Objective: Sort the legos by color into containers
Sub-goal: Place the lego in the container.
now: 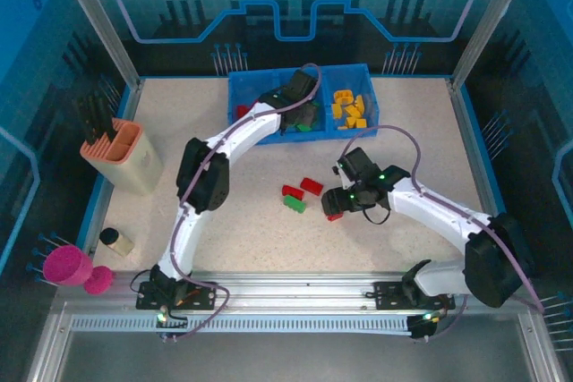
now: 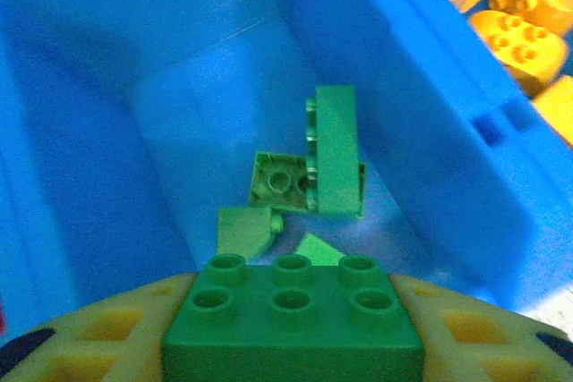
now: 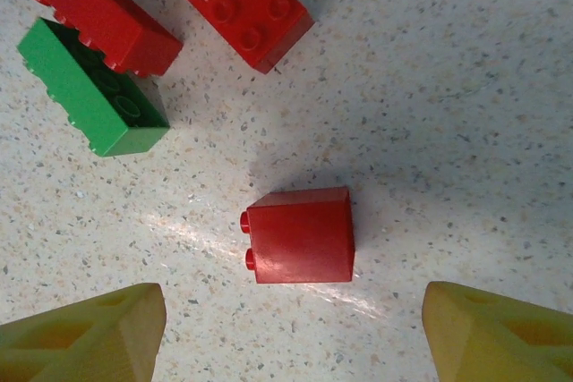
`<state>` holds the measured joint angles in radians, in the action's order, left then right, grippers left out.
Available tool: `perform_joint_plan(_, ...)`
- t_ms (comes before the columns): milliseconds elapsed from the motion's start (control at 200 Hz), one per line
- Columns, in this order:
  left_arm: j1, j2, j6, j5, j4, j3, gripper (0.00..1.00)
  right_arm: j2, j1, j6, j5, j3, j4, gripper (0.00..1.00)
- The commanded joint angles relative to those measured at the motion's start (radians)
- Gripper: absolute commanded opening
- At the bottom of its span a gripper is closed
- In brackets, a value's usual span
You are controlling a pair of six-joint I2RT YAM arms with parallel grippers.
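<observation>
Two grippers, two different states for you to note. Your left gripper (image 1: 304,109) is over the blue tray (image 1: 269,76) at the far side of the table (image 1: 269,239). Its yellow fingers (image 2: 107,328) are closed on a green six-stud brick (image 2: 291,315), studs up, one finger on either side. Below it, in the left wrist view, you see the compartment floor (image 2: 179,123) with a loose heap of green bricks (image 2: 313,163). One stands on edge, one lies underside up against it, and smaller green pieces lie nearer the camera. Across the dividing wall (image 2: 421,69) to the right, the neighbouring compartment holds the orange-yellow bricks (image 2: 524,15).

Your right gripper (image 3: 295,310) hangs low over the table with its jaws wide. A small red brick (image 3: 300,234) lies on its side between the two fingertips (image 3: 98,333), studs pointing left, touched by neither. Beyond it lie three more bricks close together: a long red brick (image 3: 94,11) resting against a green brick (image 3: 89,87), and a second red brick (image 3: 235,2) just beside them. From the top camera, you find this loose group left of the right gripper, near the middle of the table, well apart from the tray.
</observation>
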<state>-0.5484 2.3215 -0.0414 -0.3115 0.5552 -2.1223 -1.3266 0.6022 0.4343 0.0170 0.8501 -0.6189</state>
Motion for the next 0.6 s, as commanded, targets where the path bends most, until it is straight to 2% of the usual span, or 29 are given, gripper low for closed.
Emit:
perform_joint_plan(0, 0.005, 0.067, 0.037, -0.023, 0.029, -0.125, 0.44, -0.024, 0.026, 0.019, -0.01, -0.001, 0.022, 0.77)
perform_joint_plan(360, 0.023, 0.259, 0.038, -0.036, 0.065, -0.361, 0.45, -0.075, 0.059, 0.017, 0.045, 0.009, 0.013, 0.76)
perform_joint_plan(590, 0.022, 0.29, 0.033, -0.042, 0.048, -0.401, 0.55, -0.12, 0.059, 0.005, 0.049, -0.003, 0.027, 0.75)
